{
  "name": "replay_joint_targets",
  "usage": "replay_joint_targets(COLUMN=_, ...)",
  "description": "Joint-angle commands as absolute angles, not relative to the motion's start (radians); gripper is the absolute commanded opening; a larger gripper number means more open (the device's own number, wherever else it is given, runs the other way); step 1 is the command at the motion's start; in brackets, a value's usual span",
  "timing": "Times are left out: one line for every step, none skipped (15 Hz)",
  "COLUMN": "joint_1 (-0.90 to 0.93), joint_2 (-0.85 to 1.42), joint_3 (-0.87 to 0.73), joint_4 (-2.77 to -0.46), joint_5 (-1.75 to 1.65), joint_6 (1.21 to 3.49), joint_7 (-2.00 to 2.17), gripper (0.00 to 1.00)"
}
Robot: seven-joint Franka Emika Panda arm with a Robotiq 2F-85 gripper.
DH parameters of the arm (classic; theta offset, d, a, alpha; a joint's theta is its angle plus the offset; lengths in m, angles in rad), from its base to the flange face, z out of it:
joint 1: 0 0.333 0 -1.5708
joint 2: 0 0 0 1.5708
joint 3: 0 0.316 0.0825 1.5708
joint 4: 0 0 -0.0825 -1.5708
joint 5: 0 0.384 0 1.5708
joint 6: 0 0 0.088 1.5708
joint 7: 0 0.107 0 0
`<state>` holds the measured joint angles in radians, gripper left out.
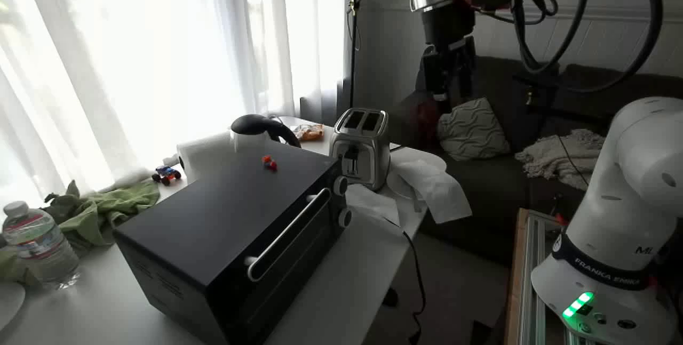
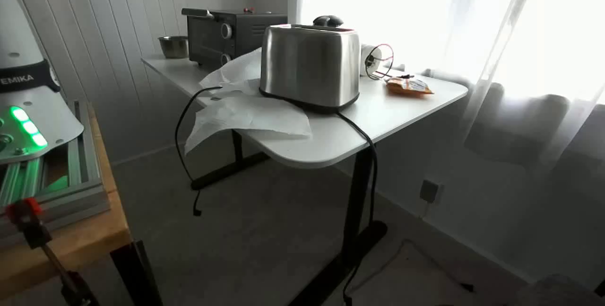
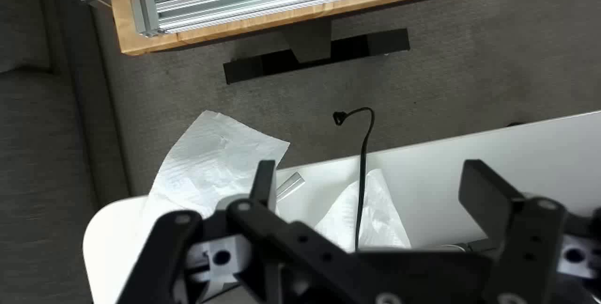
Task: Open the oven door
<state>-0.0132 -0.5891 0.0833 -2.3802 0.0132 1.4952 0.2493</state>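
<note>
While the end effector (image 1: 454, 97) points down, higher than the oven (image 1: 235, 195), its fingers (image 3: 488, 196) spread wide, a shiny toaster (image 1: 363, 145) and white paper (image 1: 372, 203) sit beside that oven.

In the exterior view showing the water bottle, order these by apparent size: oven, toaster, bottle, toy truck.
Black oven
Silver toaster and water bottle: too alike to rank; the bottle stands nearer the camera
Toy truck

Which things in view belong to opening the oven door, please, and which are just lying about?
For the job: oven, oven door, handle, gripper.

Just lying about: toaster, water bottle, toy car, green cloth, paper towels, orange packet, metal bowl.
</note>
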Motion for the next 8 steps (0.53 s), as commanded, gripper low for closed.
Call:
replay_joint_targets(joint_1=-0.014, joint_2=-0.589, joint_3=0.084, joint_4=-2.379, joint_5=0.013, joint_6=1.494, joint_7=0.249, gripper=1.00)
replay_joint_targets(joint_1=-0.014, joint_2=-0.589, joint_3=0.084, joint_4=-2.379, joint_5=0.013, joint_6=1.494, joint_7=0.249, gripper=1.00)
replay_joint_targets(joint_1=-0.014, joint_2=-0.589, joint_3=0.084, joint_4=-2.379, joint_5=0.013, joint_6=1.494, joint_7=0.249, gripper=1.00)
replay_joint_targets(joint_1=-0.014, joint_2=-0.589, joint_3=0.084, joint_4=-2.379, joint_5=0.013, joint_6=1.494, joint_7=0.249, gripper=1.00)
replay_joint_targets(joint_1=-0.014, joint_2=-0.589, joint_3=0.084, joint_4=-2.379, joint_5=0.013, joint_6=1.494, joint_7=0.249, gripper=1.00)
replay_joint_targets(joint_1=-0.014, joint_2=-0.589, joint_3=0.084, joint_4=-2.379, joint_5=0.013, joint_6=1.494, joint_7=0.249, gripper=1.00)
replay_joint_targets(joint_1=-0.021, joint_2=-0.564, joint_3=0.064, joint_4=-2.369, joint_5=0.039, joint_6=1.518, joint_7=0.247, gripper=1.00)
replay_joint_targets(joint_1=-0.016, joint_2=-0.506, joint_3=0.047, joint_4=-2.352, joint_5=0.068, joint_6=1.556, joint_7=0.219, gripper=1.00)
